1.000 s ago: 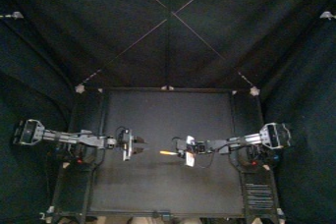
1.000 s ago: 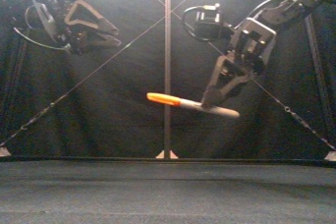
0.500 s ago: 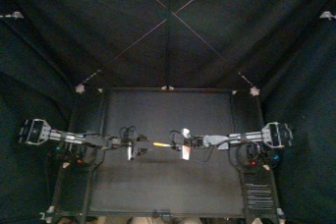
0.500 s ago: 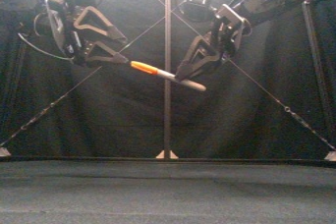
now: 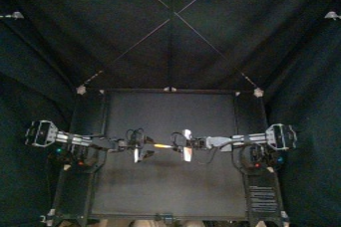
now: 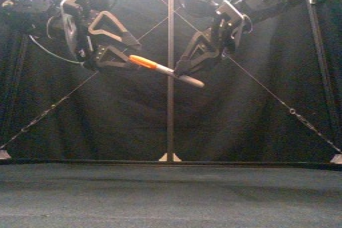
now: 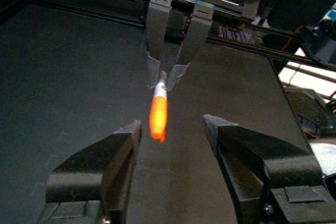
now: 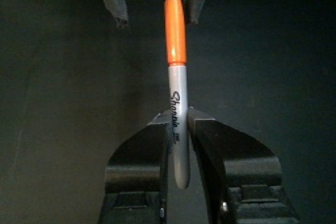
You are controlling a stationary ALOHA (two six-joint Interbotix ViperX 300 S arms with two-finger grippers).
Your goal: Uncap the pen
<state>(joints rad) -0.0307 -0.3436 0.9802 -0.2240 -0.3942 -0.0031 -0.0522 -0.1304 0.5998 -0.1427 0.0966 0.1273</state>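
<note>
robot lab | black curtains (image 5: 80, 42), table (image 5: 167, 186), left arm (image 5: 87, 143), right arm (image 5: 249, 141)

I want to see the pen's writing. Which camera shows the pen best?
Right wrist view: the whole pen, orange cap and printed barrel, held by the right gripper. Left wrist shows mainly the cap; front, it tilted; top, a speck.

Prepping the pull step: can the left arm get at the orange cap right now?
Likely yes. The right gripper holds the pen by its grey barrel in mid-air, orange cap aimed at the left gripper, whose open fingers flank the cap tip. Nothing sits between them.
</note>
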